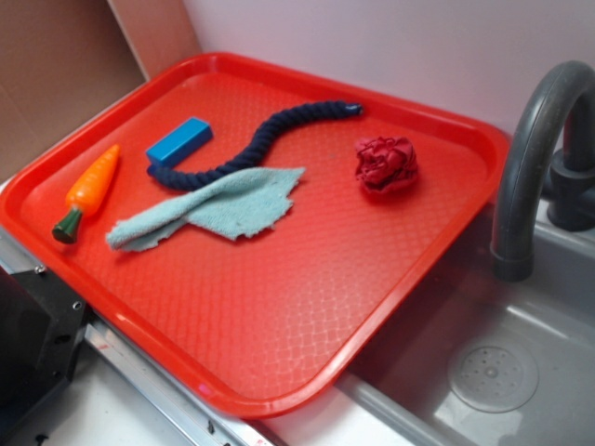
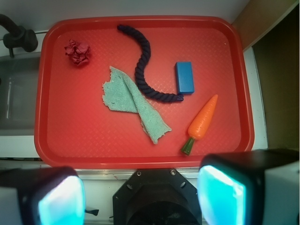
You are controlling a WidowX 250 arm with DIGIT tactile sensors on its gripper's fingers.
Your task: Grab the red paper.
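The red paper (image 1: pixel 386 164) is a dark-red crumpled ball resting on the far right part of the bright red tray (image 1: pixel 279 316). In the wrist view the red paper (image 2: pixel 78 51) lies at the tray's upper left. My gripper (image 2: pixel 140 197) hangs high above the tray's near edge, far from the paper. Its two pads (image 2: pixel 61 201) stand wide apart with nothing between them. The exterior view does not show the gripper.
On the tray lie a pale blue cloth (image 1: pixel 209 209), a dark blue rope (image 1: pixel 270 139), a blue block (image 1: pixel 178 141) and a toy carrot (image 1: pixel 88 190). A grey faucet (image 1: pixel 535 158) and sink basin (image 1: pixel 493 372) stand right of the tray. The robot base (image 2: pixel 157 199) sits below the gripper.
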